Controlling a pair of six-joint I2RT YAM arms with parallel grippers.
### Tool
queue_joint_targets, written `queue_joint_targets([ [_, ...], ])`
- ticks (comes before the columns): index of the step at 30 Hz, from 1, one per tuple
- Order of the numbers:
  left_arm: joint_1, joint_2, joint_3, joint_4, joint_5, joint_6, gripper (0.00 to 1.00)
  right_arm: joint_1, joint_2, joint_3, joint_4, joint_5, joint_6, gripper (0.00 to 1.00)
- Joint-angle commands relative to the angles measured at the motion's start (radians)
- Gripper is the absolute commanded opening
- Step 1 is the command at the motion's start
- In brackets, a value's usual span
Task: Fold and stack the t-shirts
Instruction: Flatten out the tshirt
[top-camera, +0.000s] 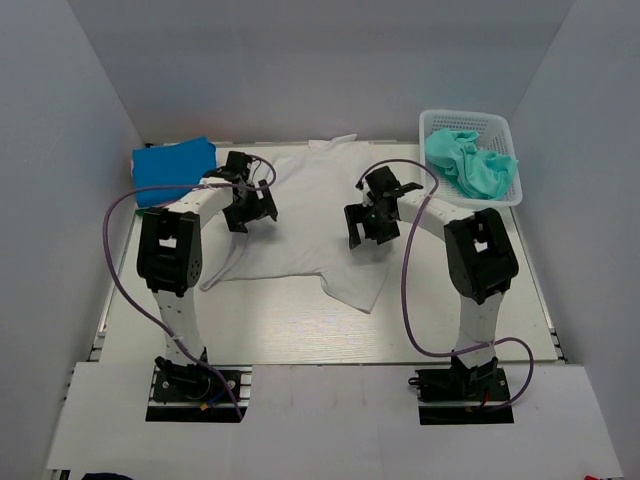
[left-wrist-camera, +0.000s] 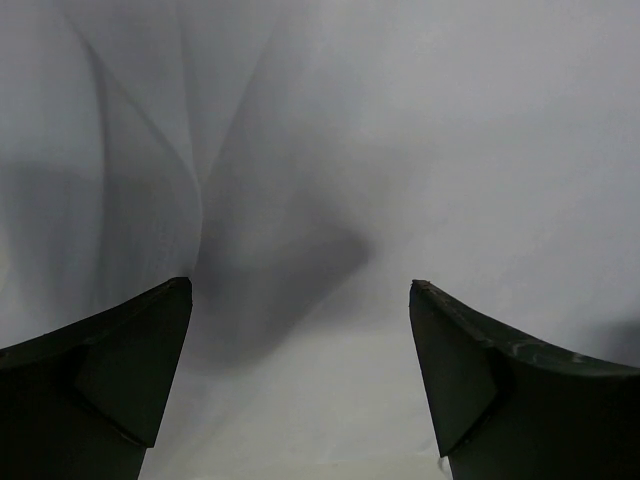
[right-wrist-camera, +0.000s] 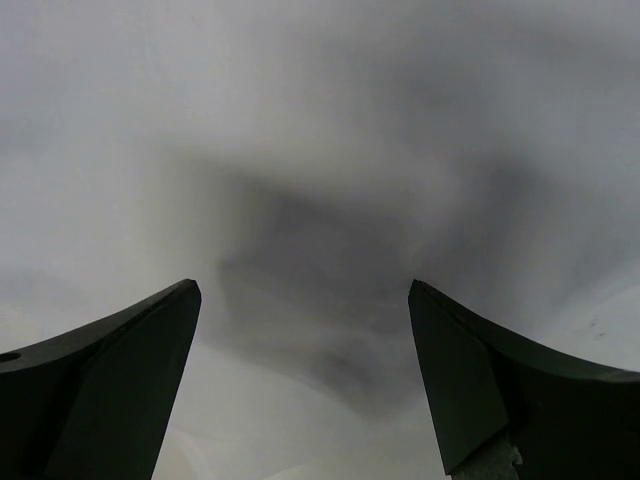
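Reference item: the white t-shirt (top-camera: 310, 215), spread flat on the table (top-camera: 300, 335) with its collar toward the right and its hem toward the left. One sleeve, on the shirt's right side, trails nearer to the bases than the rest. The left gripper (top-camera: 250, 210) is positioned over the shirt's left portion, close to the hem. Its fingers (left-wrist-camera: 120, 370) are spread wide apart with nothing between them; the wrist view shows only white cloth with soft creases and a shadow beneath. The right gripper (top-camera: 365, 225) is positioned over the shirt's right portion. Its fingers (right-wrist-camera: 110, 380) are likewise spread wide apart and hold nothing; the cloth below them is smooth and shaded. Whether either set of fingertips touches the cloth cannot be determined. Near the shirt's far left corner, a bright blue t-shirt (top-camera: 175, 165) lies folded into a flat rectangle. Beyond the shirt's far right corner stands a white lattice basket (top-camera: 470, 118), which contains a crumpled teal t-shirt (top-camera: 470, 168).
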Motion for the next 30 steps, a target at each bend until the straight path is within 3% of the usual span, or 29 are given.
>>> queue_joint_targets([
  [1, -0.003, 0.023, 0.039, 0.022, 0.053, 0.043, 1.0, -0.018, 0.053, 0.065, -0.043, 0.072, 0.032, 0.9],
  [7, -0.003, 0.058, 0.015, 0.077, 0.11, 0.079, 1.0, -0.093, 0.137, 0.135, -0.12, 0.175, 0.078, 0.9],
  [11, -0.003, 0.086, 0.11, 0.077, 0.123, 0.121, 1.0, -0.146, 0.191, 0.271, -0.174, 0.241, 0.075, 0.9],
  [15, -0.003, 0.095, 0.25, -0.003, 0.137, 0.17, 1.0, -0.144, 0.223, 0.448, -0.217, 0.174, 0.005, 0.9],
  [17, -0.003, 0.024, 0.251, -0.052, 0.104, 0.19, 1.0, -0.122, 0.218, 0.534, -0.243, 0.148, -0.014, 0.9],
  [19, -0.003, -0.043, 0.202, -0.087, 0.035, 0.19, 1.0, -0.113, 0.202, 0.578, -0.266, 0.103, -0.029, 0.9],
  [23, -0.022, -0.228, 0.053, -0.245, -0.097, 0.161, 1.0, -0.055, 0.087, 0.511, -0.252, 0.089, -0.032, 0.9],
  [27, -0.043, -0.373, -0.143, -0.479, -0.226, 0.078, 1.0, -0.016, -0.022, 0.358, -0.278, 0.111, 0.017, 0.9],
  [30, -0.068, -0.454, -0.289, -0.529, -0.226, 0.018, 0.99, -0.019, -0.116, 0.248, -0.272, 0.086, 0.055, 0.9],
])
